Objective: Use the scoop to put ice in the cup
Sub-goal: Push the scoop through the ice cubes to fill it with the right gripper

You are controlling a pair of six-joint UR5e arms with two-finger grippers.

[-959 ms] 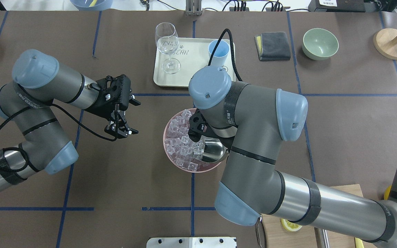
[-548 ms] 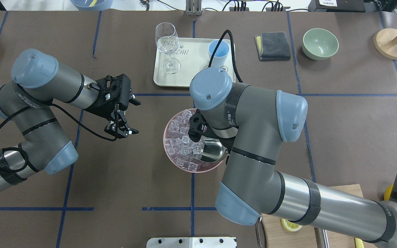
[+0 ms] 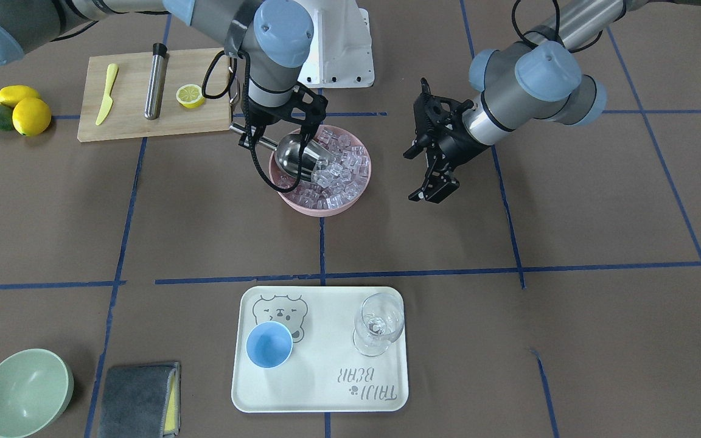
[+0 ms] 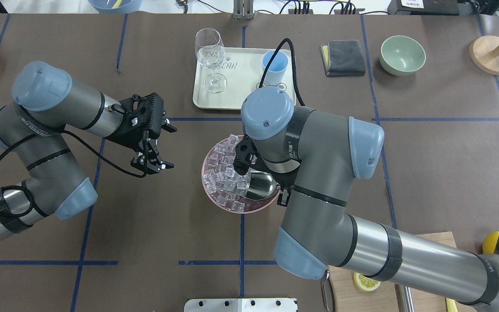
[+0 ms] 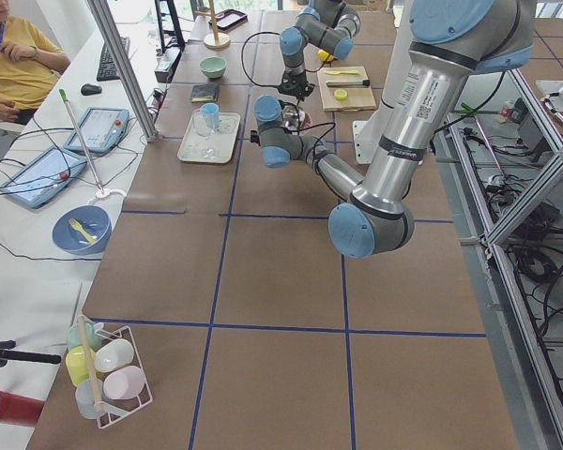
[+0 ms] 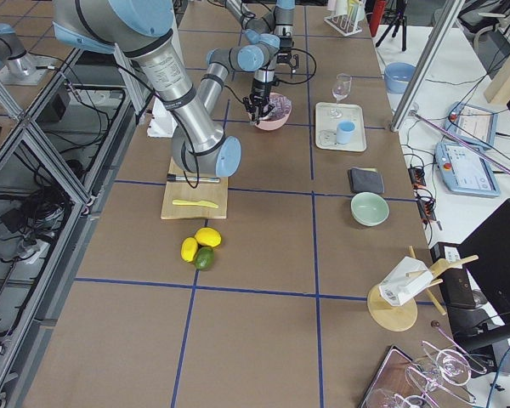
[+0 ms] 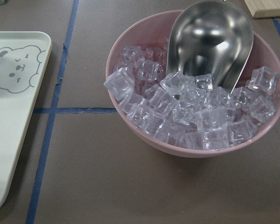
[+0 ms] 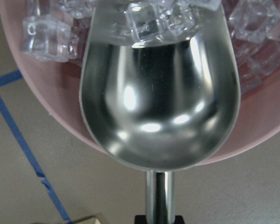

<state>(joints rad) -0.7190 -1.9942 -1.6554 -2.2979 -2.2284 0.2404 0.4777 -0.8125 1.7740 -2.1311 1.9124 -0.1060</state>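
Observation:
The shiny steel scoop [image 4: 260, 184] lies in a pink bowl [image 4: 209, 193] of clear ice [image 4: 225, 177] at the table's middle. Its mouth is pushed into the cubes, and a few cubes sit at its lip [image 8: 158, 18]. My right gripper [image 3: 252, 135] is shut on the scoop's rod handle [image 8: 158, 196]; from overhead the arm mostly hides it. My left gripper [image 4: 168, 146] hangs open and empty, left of the bowl and apart from it. The light-blue cup [image 4: 274, 64] stands on a cream tray [image 4: 241, 93] beyond the bowl. The left wrist view shows ice [image 7: 196, 112] and scoop [image 7: 210, 42].
A clear stemmed glass [image 4: 209, 56] shares the tray. A grey cloth [image 4: 342, 57] and a pale green bowl [image 4: 402, 54] lie far right. A cutting board [image 3: 156, 106] with a lemon half, knife and steel cylinder sits near the robot base, lemons [image 3: 22, 109] beside it.
The scoop has pushed leftward deeper into the ice, and the pink bowl has slid a little to the left with it. The left arm has barely moved.

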